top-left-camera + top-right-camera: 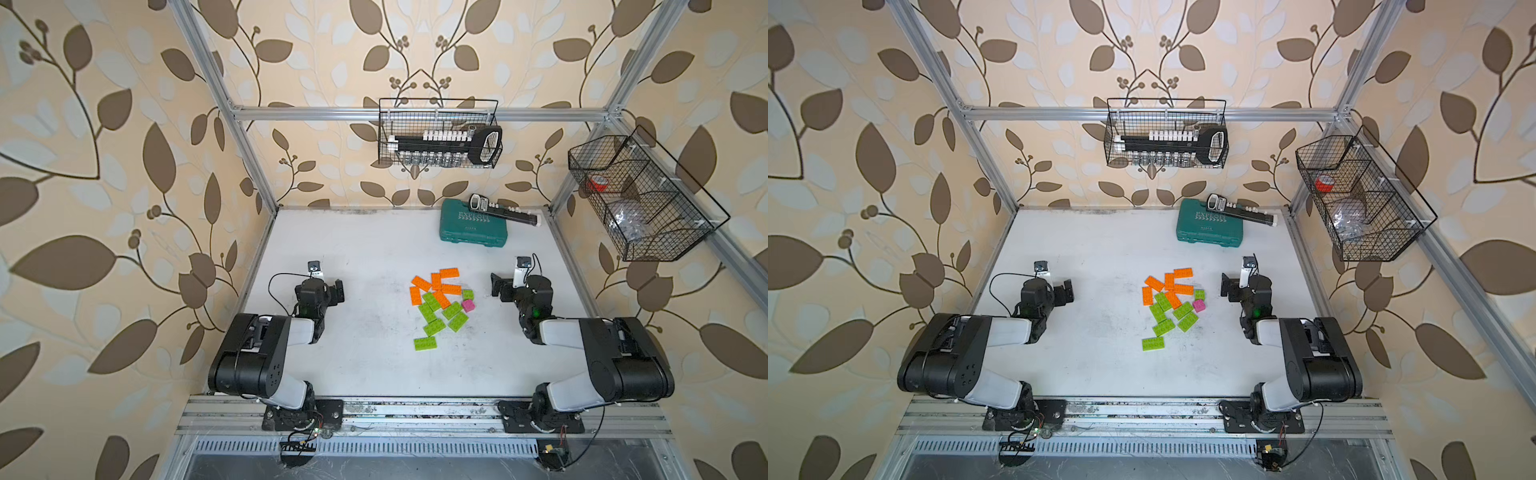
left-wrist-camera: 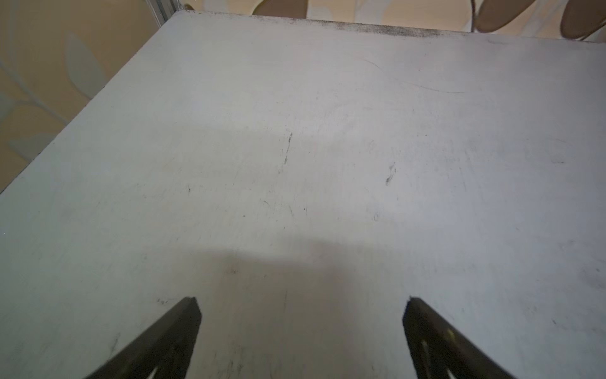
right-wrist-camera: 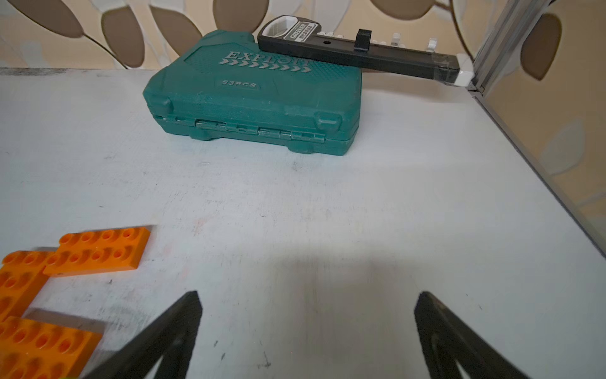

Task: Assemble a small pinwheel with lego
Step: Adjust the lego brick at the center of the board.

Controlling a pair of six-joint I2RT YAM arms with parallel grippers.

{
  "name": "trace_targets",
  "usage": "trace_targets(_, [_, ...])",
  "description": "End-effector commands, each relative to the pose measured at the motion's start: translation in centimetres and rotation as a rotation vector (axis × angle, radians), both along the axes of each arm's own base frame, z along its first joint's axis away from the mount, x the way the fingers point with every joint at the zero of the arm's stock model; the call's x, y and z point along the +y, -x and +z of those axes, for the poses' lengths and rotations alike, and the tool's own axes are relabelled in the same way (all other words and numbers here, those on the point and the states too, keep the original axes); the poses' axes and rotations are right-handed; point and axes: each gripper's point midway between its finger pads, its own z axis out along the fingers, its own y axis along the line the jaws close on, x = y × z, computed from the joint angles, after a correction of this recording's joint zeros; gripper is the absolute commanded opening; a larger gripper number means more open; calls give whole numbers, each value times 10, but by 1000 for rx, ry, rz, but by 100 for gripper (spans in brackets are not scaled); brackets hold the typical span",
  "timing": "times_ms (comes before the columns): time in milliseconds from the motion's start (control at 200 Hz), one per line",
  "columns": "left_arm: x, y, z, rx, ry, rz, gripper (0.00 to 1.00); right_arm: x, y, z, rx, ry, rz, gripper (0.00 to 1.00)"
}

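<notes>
Lego loose in heap on white table, right of centre. Orange 2x4 bricks at far side, studs up, some overlapping. Lime-green 2x4 bricks nearer, lying at mixed angles. Lone lime-green brick apart at near end. Small pink brick and small green square brick at heap's right edge, just beside each other.

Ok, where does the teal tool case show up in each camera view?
In a top view: teal tool case at the table's far edge, right of centre.
In a top view: the same far-edge spot.
Left wrist view: not in it.
Right wrist view: at the table's far end, ahead of the camera.
Shared landmark: the black socket rail resting on the case.
</notes>
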Motion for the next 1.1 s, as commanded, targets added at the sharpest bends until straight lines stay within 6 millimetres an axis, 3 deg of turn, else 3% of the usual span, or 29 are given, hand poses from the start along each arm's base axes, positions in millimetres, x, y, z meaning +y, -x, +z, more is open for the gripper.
trace_targets(0, [5, -12, 18, -64, -14, 6, 99, 0, -7, 7, -24, 11, -4, 99])
trace_targets(580, [5, -11, 19, -66, -19, 10, 99, 0, -7, 8, -26, 13, -4, 99])
trace_targets(650, [1, -11, 31, -90, -63, 19, 99, 3, -8, 15, -44, 17, 10, 99])
trace_targets(680, [-2, -10, 49, -104, -93, 26, 99, 6, -9, 21, -38, 26, 21, 99])
trace_targets(805, [-48, 0, 103, -138, -215, -55, 99, 22, -5, 51, -13, 102, 39, 99])
trace_targets(870, [-57, 10, 128, -175, -167, -49, 99, 24, -2, 69, -31, 68, 1, 99])
trace_targets(980, [-64, 24, 148, -163, -57, -47, 99, 44, 5, 87, -25, -78, 70, 99])
trace_targets(1095, [-66, 38, 157, -93, 71, 4, 99, 60, 18, 100, -26, -226, 92, 99])
